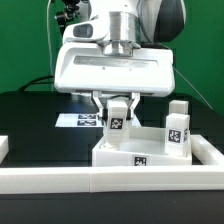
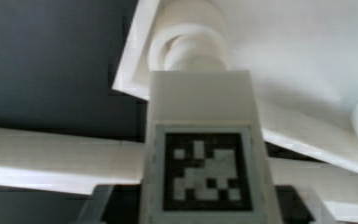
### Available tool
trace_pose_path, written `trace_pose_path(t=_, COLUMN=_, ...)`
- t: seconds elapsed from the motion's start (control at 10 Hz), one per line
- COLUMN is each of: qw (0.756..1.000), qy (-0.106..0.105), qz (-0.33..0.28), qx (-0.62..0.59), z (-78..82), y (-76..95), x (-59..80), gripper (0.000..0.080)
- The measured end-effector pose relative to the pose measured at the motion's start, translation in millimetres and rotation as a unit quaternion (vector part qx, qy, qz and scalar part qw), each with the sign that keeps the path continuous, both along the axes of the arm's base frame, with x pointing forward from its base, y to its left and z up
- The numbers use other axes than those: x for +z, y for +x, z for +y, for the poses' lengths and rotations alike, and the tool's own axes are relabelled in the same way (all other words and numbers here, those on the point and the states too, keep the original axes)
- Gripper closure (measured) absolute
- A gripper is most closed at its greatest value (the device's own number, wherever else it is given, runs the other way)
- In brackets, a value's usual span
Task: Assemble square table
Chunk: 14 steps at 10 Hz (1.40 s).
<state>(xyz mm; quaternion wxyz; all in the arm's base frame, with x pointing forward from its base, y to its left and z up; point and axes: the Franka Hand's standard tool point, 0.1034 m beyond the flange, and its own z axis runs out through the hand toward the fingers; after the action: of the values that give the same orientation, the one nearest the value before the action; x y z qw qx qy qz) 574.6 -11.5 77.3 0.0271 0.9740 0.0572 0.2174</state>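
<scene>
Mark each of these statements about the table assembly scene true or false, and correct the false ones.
1. The fingers are closed on a tagged white leg. True.
2. That leg lies flat on the black surface. False: it stands upright over the square top.
3. Another leg stands upright at the exterior view's right. True.
4. The square top is black. False: it is white.
5. The marker board sits on the square top. False: it lies on the black surface behind it.

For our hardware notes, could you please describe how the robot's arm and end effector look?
The white, smooth-shelled arm has a black joint section and ends in a broad, boxy white end effector with narrow fingers. Dark cabling and a black fitting sit at its upper part.
</scene>
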Motion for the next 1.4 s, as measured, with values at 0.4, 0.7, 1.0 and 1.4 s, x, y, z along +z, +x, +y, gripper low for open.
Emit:
trace_pose_path(t=0.4, qw=1.000, qy=-0.008, qz=-0.022, qx=0.000, z=-0.9, y=2.3, x=-1.7, gripper=0.0512)
trace_pose_path(t=0.7, qw=0.998, qy=-0.019, qz=-0.054, qx=-0.006, z=-9.3, y=2.5, x=-1.6, gripper=0.0512)
trace_pose_path(t=1.0, qw=0.999, qy=-0.019, qz=-0.048, qx=-0.006, z=-9.9, y=0.1, x=-4.6, gripper=0.0512)
trace_pose_path(t=1.4, qw=0.999, qy=-0.018, qz=-0.043, qx=-0.006, z=-9.6, y=-1.3, x=-6.8, gripper=0.0198)
